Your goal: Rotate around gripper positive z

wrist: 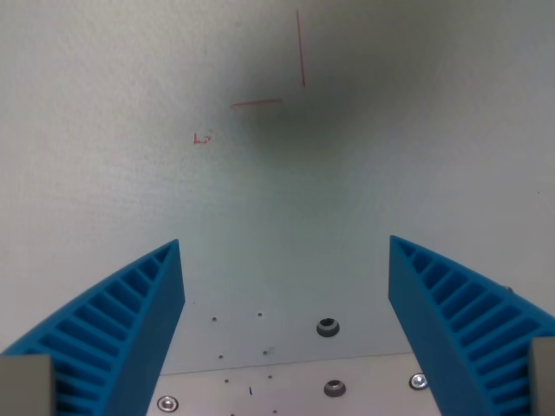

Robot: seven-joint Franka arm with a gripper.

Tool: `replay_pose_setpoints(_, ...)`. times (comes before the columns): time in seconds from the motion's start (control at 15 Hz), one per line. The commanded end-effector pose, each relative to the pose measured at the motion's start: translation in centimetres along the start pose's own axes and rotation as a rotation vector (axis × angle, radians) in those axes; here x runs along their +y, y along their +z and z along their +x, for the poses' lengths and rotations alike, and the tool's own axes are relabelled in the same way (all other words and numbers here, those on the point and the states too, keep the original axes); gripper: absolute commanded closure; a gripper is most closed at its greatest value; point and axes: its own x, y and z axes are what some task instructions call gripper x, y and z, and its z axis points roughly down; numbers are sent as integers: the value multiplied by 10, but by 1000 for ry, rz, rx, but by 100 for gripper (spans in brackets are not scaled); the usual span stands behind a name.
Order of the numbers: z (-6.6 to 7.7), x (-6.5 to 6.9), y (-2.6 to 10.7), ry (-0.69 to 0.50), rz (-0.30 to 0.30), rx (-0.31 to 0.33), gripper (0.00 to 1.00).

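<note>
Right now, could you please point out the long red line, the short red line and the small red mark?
long red line (301, 48), wrist view, its middle
short red line (256, 103), wrist view, its middle
small red mark (201, 139), wrist view, its centre

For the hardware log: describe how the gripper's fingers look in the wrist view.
The gripper has two bright blue fingers, curved and tapering toward the tips, with ribbed slats along their length. A grey block sits at each finger's base in the bottom corners. No cables or markings are visible.

Below me the pale tabletop carries 2 thin red lines and a small red mark. Nearer me, a lighter plate lies on it, with bolts and small holes.
</note>
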Motion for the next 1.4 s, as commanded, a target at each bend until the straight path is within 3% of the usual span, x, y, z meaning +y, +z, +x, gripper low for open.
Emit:
replay_pose_setpoints(0.07,0,0,-2,12,0,4,0)
replay_pose_setpoints(1.4,0,0,-2,245,1,4,0)
